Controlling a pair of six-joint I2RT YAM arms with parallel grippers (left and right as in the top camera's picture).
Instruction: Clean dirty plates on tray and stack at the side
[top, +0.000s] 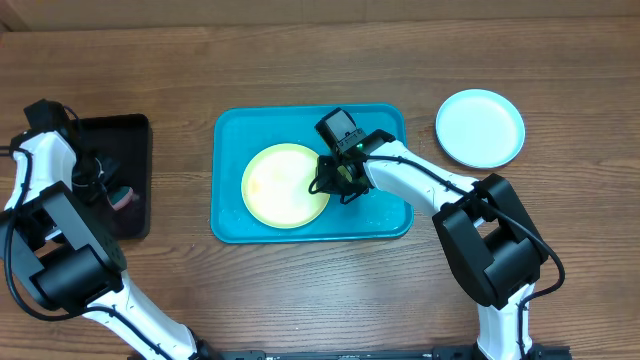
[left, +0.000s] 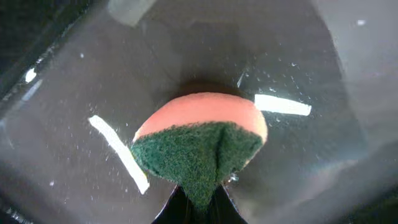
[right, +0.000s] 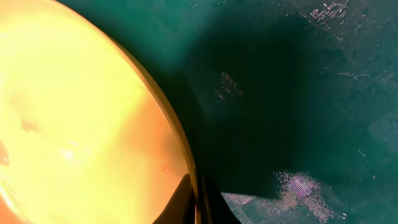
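A yellow-green plate (top: 280, 185) lies in the left half of the turquoise tray (top: 385, 215). My right gripper (top: 335, 180) is shut on the plate's right rim. In the right wrist view its jaws (right: 198, 205) pinch the rim of the plate (right: 81, 112) over the tray floor (right: 298, 93). A white plate with a pale blue edge (top: 480, 127) sits on the table to the right of the tray; I cannot tell whether another plate lies under it. My left gripper (left: 199, 208) is shut on a pink and green sponge (left: 199, 149) over the black tray.
A small black tray (top: 130, 130) stands at the left, with the left gripper (top: 105, 190) and sponge (top: 122, 197) over it. Its floor (left: 298, 62) is wet and reflects lights. The right half of the turquoise tray holds no plate.
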